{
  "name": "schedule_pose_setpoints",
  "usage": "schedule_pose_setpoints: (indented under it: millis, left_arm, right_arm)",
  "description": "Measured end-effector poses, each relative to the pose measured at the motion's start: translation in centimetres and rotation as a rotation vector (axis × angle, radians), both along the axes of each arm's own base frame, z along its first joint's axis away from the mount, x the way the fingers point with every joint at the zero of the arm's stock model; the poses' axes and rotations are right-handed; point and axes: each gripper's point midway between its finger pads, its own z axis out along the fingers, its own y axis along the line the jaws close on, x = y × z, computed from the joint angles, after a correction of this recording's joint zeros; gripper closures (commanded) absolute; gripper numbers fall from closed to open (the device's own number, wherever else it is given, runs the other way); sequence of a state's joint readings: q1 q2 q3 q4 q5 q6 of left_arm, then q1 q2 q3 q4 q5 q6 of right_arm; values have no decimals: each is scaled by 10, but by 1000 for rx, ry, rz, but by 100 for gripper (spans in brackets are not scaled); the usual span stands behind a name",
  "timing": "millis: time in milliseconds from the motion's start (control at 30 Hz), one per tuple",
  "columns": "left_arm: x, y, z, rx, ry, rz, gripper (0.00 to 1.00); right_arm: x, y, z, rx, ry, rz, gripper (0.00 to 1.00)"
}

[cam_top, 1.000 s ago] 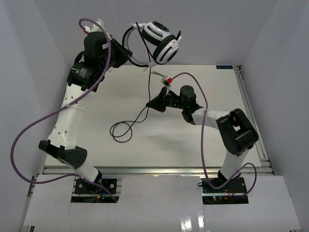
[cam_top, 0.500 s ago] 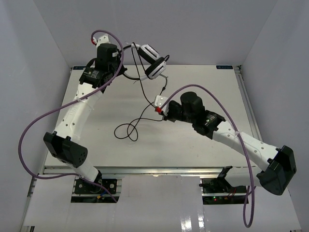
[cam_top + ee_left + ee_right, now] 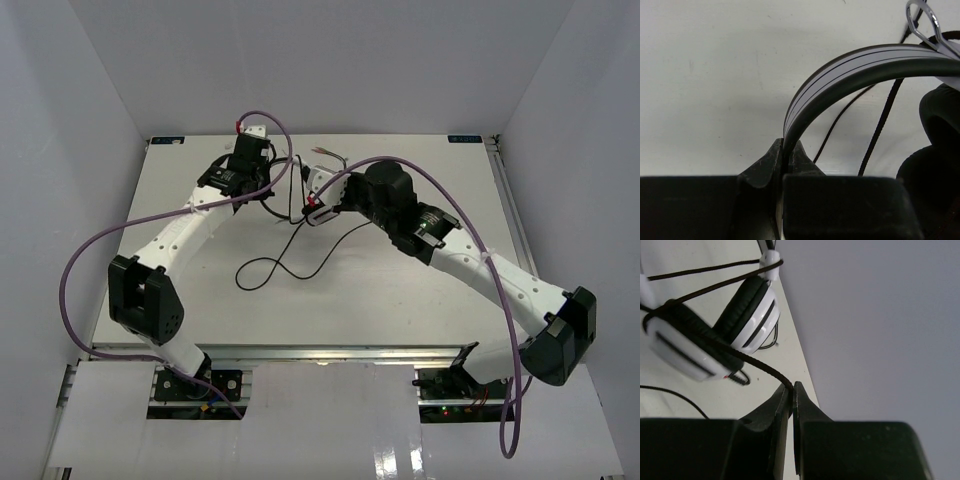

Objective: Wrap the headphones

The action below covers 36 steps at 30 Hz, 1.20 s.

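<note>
The headphones (image 3: 740, 315) are black and white; a turn of cord crosses their ear cups. My left gripper (image 3: 785, 147) is shut on the grey-and-black headband (image 3: 850, 70), well above the table. In the top view it (image 3: 278, 186) sits at the back middle, with the headphones (image 3: 293, 183) mostly hidden between the two grippers. My right gripper (image 3: 791, 387) is shut on the thin black cord (image 3: 755, 362) just beside the ear cups; in the top view it (image 3: 307, 208) is close to the right of the left gripper. The remaining cord (image 3: 275, 268) loops loosely on the table.
The white table (image 3: 420, 290) is ringed by grey walls on three sides. Thick purple arm cables (image 3: 90, 260) hang at the left, and another purple cable (image 3: 505, 330) hangs at the right. The right forearm (image 3: 470, 260) stretches diagonally across the right half.
The left arm has brought the headphones down from high at the back, still well above the table. The right arm has moved up and slightly right and back, keeping hold of the cord.
</note>
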State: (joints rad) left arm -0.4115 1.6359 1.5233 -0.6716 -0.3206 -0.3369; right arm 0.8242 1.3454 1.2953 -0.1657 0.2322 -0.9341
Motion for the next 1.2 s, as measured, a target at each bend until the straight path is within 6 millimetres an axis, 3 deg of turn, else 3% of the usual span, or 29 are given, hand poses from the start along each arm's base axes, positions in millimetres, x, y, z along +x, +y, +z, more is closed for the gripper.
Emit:
schedule_pose_setpoints:
  millis: [267, 433, 600, 800, 1033, 1200]
  left_arm:
    - [-26, -21, -1, 67, 7, -220, 100]
    - [-46, -34, 20, 35, -47, -339, 100]
    - [-59, -45, 36, -14, -106, -430, 100]
    - [-64, -62, 40, -63, -119, -509, 100]
    - [-77, -77, 43, -92, -101, -586, 100]
    - [-79, -78, 52, -108, -99, -581, 100]
  right_arm:
    - [26, 9, -33, -74, 20, -13, 92]
    - [36, 8, -45, -13, 92, 21, 92]
    - [41, 6, -43, 149, 221, 115, 92]
    - [31, 13, -39, 315, 393, 261, 92]
    - [20, 21, -53, 407, 573, 361, 92]
    - [16, 20, -50, 483, 633, 420, 83]
